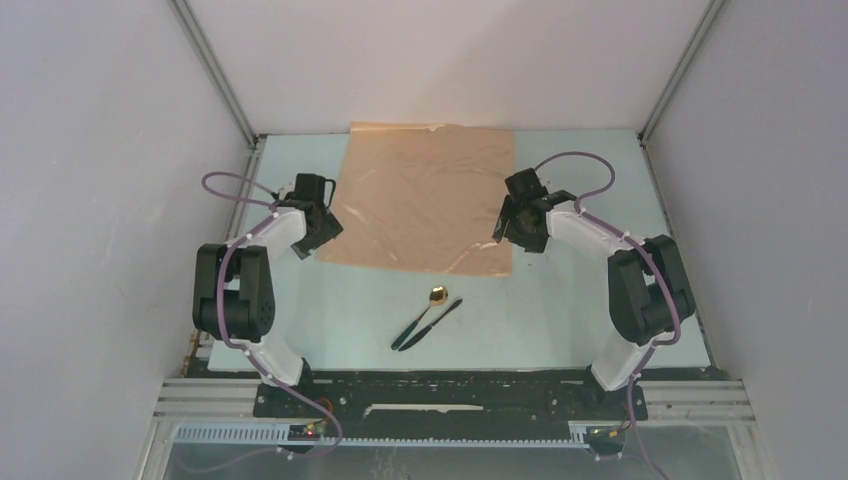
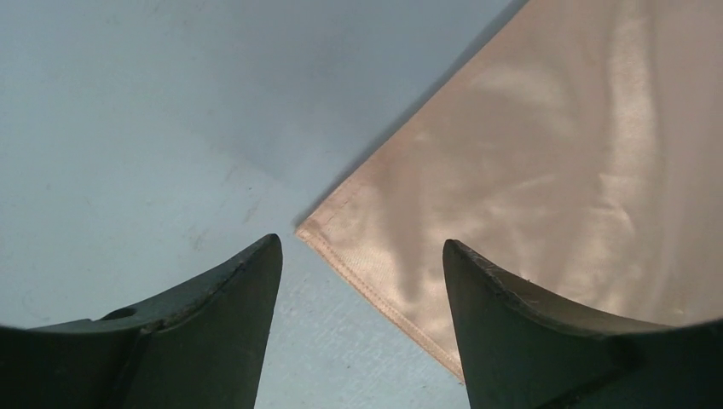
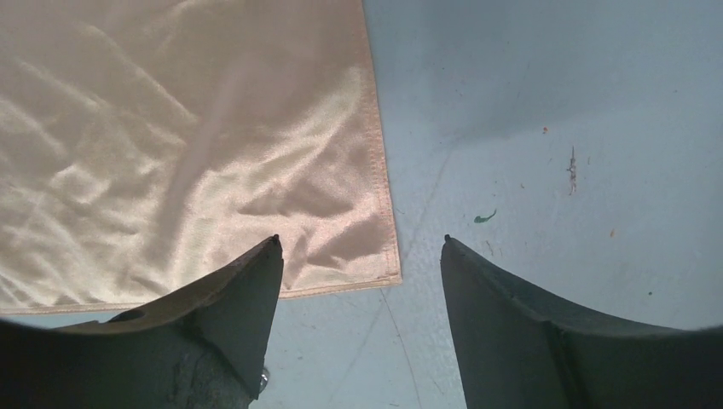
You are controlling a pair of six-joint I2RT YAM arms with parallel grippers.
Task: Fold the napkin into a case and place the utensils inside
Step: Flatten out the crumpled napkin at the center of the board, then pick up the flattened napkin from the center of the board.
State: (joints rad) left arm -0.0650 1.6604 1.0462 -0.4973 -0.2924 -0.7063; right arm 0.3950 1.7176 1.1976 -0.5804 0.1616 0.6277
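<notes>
The peach-tan napkin [image 1: 425,195] lies spread flat at the back middle of the table; no case is folded. My left gripper [image 1: 322,238] hangs open over the napkin's near left corner [image 2: 309,228], which shows between its jaws, untouched. Over the near right corner [image 3: 388,274] hangs my right gripper [image 1: 508,232], open as well, with only cloth edge and bare table between its fingers. The utensils lie side by side in front of the napkin: a spoon [image 1: 436,296] with a gold bowl and a slim dark knife-like piece [image 1: 432,324].
The pale blue tabletop [image 1: 560,310] is enclosed by white walls on the left, right and back. The napkin's far edge reaches the back wall. Both arm bases stand at the near edge on a dark rail [image 1: 450,395].
</notes>
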